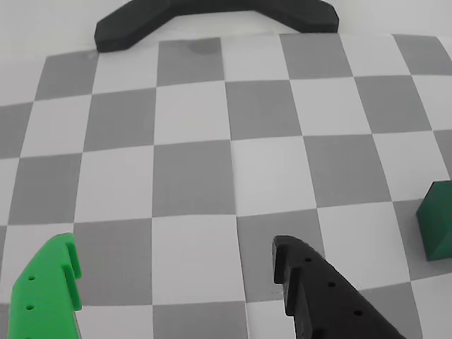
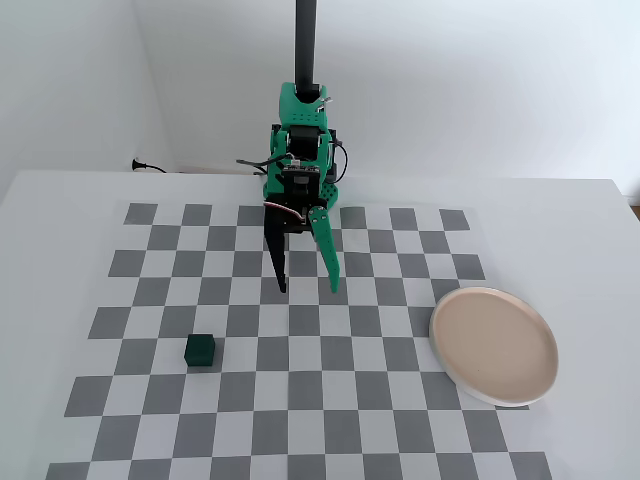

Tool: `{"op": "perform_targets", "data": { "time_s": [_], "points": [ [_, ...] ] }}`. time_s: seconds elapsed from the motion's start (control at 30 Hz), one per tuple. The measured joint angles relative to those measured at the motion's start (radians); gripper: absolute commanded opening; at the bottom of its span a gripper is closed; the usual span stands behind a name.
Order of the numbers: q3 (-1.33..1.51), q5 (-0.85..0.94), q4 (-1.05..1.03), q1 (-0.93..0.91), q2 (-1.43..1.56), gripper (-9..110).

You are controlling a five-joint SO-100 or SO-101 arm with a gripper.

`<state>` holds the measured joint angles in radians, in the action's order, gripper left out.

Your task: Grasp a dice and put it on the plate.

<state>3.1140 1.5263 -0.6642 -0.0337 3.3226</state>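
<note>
The dark green dice (image 2: 201, 350) sits on the checkerboard at the lower left of the fixed view; in the wrist view it shows at the right edge (image 1: 438, 220). The pale beige plate (image 2: 494, 345) lies at the right of the fixed view and is out of the wrist view. My gripper (image 2: 307, 289) hangs over the board's middle, jaws open wide and empty, with one black finger (image 2: 278, 262) and one green finger (image 2: 328, 258). In the wrist view the gripper (image 1: 173, 258) shows only bare board between its fingers. The dice lies well to the gripper's own right, and nearer the camera in the fixed view.
The grey-and-white checkerboard mat (image 2: 300, 420) covers the white table. A black stand foot (image 1: 212, 21) lies beyond the mat's far edge in the wrist view. The arm's base and a dark pole (image 2: 305, 60) stand at the back. A cable plug (image 2: 140, 166) lies at the back left.
</note>
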Motion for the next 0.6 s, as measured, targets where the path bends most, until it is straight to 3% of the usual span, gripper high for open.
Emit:
{"op": "perform_targets", "data": {
  "time_s": [0.6],
  "points": [
    [-0.235,-0.080,0.388,-0.109,-0.703,23]
  ]
}}
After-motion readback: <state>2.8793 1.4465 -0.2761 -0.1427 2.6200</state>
